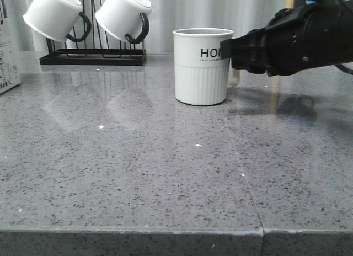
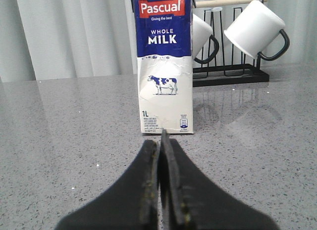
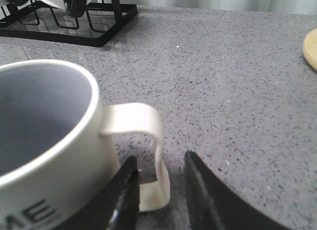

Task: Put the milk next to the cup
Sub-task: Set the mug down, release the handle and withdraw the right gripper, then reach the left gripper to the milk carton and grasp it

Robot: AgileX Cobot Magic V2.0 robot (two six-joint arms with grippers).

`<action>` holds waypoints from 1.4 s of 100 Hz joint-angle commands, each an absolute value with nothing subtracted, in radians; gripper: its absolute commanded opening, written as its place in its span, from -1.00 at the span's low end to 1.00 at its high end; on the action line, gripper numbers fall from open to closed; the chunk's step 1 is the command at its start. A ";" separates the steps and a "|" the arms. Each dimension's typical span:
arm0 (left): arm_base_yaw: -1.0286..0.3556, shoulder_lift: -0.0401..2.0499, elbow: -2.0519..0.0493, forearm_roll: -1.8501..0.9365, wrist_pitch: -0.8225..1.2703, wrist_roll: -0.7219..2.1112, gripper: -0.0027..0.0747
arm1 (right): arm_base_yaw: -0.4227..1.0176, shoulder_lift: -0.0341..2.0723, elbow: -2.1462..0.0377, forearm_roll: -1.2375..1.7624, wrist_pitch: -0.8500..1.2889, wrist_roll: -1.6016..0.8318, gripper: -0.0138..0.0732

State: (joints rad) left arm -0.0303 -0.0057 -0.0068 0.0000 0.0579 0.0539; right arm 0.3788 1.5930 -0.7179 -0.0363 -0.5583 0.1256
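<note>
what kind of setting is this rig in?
Likely a kitchen-style countertop, possibly a staged mock-up. Cues: speckled grey stone counter, a black rack hung with white mugs, a whole-milk carton, and a white "HOME" cup. Pale curtains hang behind.

White milk [image 2: 165,66] carton with dark blue top band, red logo patch, small cow picture. White ribbed cup [image 1: 202,67] with black lettering. Grey speckled counter [image 1: 138,173]. Black grippers [image 2: 161,141].

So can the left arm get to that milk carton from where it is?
Probably yes. The milk carton stands upright straight ahead of the left tool, with only bare counter between them. But the tool is shut and must open first.
</note>
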 commanded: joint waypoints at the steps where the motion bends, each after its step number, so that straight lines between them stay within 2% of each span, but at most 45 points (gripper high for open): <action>1: -0.030 -0.028 0.051 -0.009 -0.024 0.054 -0.98 | 0.379 1.498 -0.709 -0.047 -0.601 0.121 -0.10; 25: -0.030 -0.028 0.051 -0.009 -0.024 0.054 -0.98 | 0.379 1.298 -0.616 -0.047 -0.461 0.121 -0.15; 57: -0.030 -0.028 0.051 -0.009 -0.024 0.054 -0.98 | 0.379 0.992 -0.553 -0.047 -0.145 0.122 -0.85; 110: -0.030 -0.028 0.051 -0.007 -0.113 0.054 -0.98 | 0.379 0.385 -0.369 -0.047 0.202 0.122 -0.84; 129: -0.030 -0.026 -0.002 -0.008 -0.088 0.054 -0.98 | 0.379 0.297 -0.358 -0.047 0.267 0.122 -0.84; 140: -0.030 0.003 -0.100 -0.008 0.035 0.052 -0.98 | 0.379 0.297 -0.358 -0.047 0.268 0.122 -0.84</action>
